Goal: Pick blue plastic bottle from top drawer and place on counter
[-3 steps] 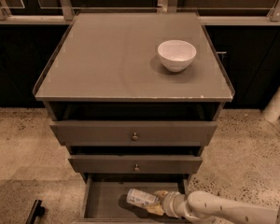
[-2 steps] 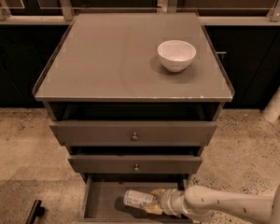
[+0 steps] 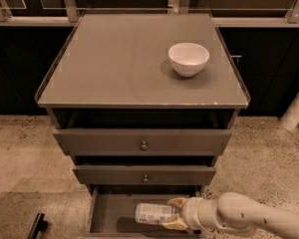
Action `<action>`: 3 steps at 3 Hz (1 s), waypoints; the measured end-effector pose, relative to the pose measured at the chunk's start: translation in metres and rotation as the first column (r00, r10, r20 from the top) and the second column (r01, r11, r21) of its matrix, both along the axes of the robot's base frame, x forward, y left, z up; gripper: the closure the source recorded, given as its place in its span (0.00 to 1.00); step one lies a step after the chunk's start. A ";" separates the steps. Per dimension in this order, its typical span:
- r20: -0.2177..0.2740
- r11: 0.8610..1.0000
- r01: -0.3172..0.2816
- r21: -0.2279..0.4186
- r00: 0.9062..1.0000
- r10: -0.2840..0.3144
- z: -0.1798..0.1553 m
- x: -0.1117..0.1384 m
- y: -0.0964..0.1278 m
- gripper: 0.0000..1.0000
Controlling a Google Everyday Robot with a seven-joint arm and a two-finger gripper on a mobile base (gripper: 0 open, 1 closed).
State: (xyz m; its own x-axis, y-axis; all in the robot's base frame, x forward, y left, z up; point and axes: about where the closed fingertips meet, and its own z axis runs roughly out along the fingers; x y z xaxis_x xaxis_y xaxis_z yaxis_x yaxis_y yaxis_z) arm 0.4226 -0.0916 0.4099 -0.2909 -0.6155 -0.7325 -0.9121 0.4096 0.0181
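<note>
1. In the middle, the top drawer (image 3: 100, 214) stands pulled out at the cabinet's foot, so there's open access from above & from the front.
2. The worktop (image 3: 109, 68) has its whole left half bare. Looks to me the obvious drop spot.
3. The blue plastic bottle (image 3: 150, 213) is inside the drawer on its side, long axis L-R, label up. The shadow under it suggests it's just off the floor, tho I can't be sure.
4. The end effector (image 3: 175, 213) has a finger either side of the bottle's right end, pinching it, prob. because that end is nearest.
5. A white bowl (image 3: 188, 59) sits right-rear on the worktop; I'd steer clear of it.
6. The arm (image 3: 249, 215) comes in low from the right, level w/ the drawer.
</note>
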 end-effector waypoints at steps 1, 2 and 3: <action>0.028 0.999 0.039 -0.015 0.999 -0.039 0.016 0.003 -0.022 1.00; 0.026 0.999 0.037 -0.014 0.999 -0.037 0.015 0.002 -0.020 1.00; 0.033 1.000 0.011 0.000 0.999 -0.010 0.020 0.005 -0.020 1.00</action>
State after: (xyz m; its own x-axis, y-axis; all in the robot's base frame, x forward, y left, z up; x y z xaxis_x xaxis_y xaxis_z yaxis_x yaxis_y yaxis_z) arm 0.4275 -0.1111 0.4298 -0.2727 -0.6129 -0.7416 -0.9078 0.4192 -0.0126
